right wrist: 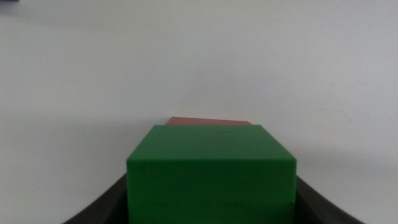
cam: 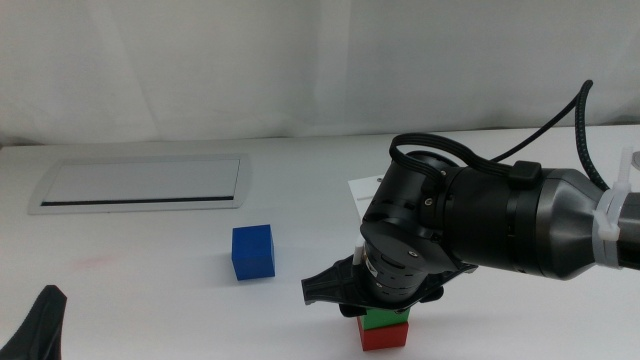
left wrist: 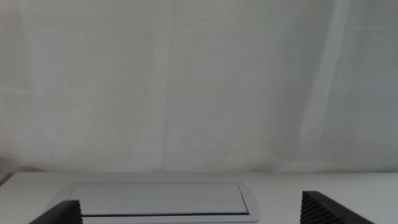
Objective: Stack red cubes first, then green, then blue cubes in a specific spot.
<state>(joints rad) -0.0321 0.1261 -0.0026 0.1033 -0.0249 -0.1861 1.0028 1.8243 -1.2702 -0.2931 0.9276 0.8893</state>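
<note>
- three cubes show in the middle view, two of them partly hidden: the right gripper comes in from the right and its bulky black wrist covers most of the green cube, which sits on the red cube at the bottom edge.
- the blue cube stands alone on the white table, well apart to the left of the stack; the grey-rimmed panel lies farther back, and a white paper peeks out behind the arm.
- the left gripper waits at the bottom left corner, only a dark tip in view.
- left wrist view: the left jaws stand wide apart, just their tips showing, with the panel ahead.
- right wrist view: the green cube fills the space between the right jaws, gripped on both sides; a sliver of the red cube shows past its top edge.
</note>
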